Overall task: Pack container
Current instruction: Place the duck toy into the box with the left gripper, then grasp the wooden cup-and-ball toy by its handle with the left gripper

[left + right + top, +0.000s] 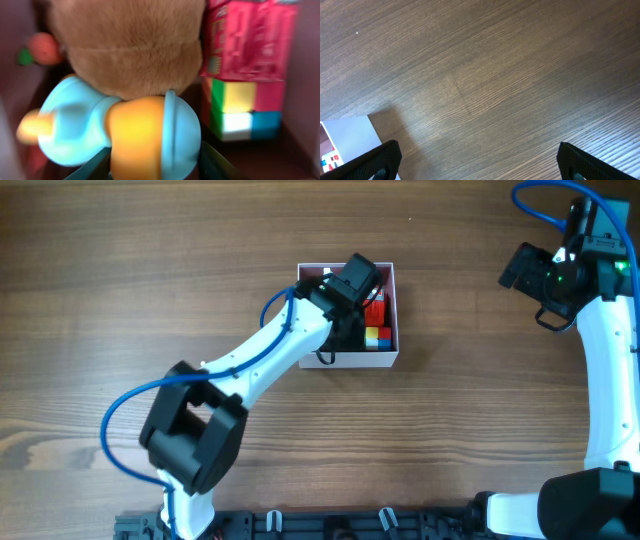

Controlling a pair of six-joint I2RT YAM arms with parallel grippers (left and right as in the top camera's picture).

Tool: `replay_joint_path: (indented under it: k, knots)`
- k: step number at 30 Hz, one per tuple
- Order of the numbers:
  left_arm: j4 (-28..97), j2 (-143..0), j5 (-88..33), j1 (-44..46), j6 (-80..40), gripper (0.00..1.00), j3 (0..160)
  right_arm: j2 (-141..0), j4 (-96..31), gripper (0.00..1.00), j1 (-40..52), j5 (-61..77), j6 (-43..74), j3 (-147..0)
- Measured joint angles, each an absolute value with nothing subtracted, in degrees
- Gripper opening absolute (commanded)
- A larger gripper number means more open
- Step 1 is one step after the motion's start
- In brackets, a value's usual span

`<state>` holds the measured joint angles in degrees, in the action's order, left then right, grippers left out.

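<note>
- The container (375,360) is sitting near the middle of the desk (150,280), slightly right of centre in the overhead view.
- The left arm is reaching over its near-left corner, and the left claw (155,170) is pointing down inside it.
- That claw is letting go of a blue and orange toy (145,135), with a dark finger (95,167) on each side.
- A brown plush (130,45) is touching the toy's upper edge.
- A red box (247,40) is lying along the right-hand wall, with a multicoloured cube (245,110) just below it in the wrist view.
- A small orange piece (44,48) is lying blurred by the left wall.
- The right claw (477,160) is hanging over bare desk, well apart from the container, with its fingers spread wide and gripping nothing.
</note>
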<state>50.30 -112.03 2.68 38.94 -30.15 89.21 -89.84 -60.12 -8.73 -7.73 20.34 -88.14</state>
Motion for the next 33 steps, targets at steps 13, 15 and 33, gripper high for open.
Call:
replay_joint_path:
  k: [13,15,33]
  knots:
    - [58.19,-92.75,6.26,38.85,-30.28,0.63,90.72,-89.84,-60.12,1.00,-8.73,-7.70,20.34,-88.14]
    - [62.43,-92.86,8.64,38.61,-30.33,0.64,90.72,-89.84,-60.12,1.00,-8.73,-7.70,20.34,-88.14]
    - [67.99,-94.06,8.86,18.57,-28.01,0.57,65.52,-89.84,-60.12,1.00,-8.73,-7.70,20.34,-88.14]
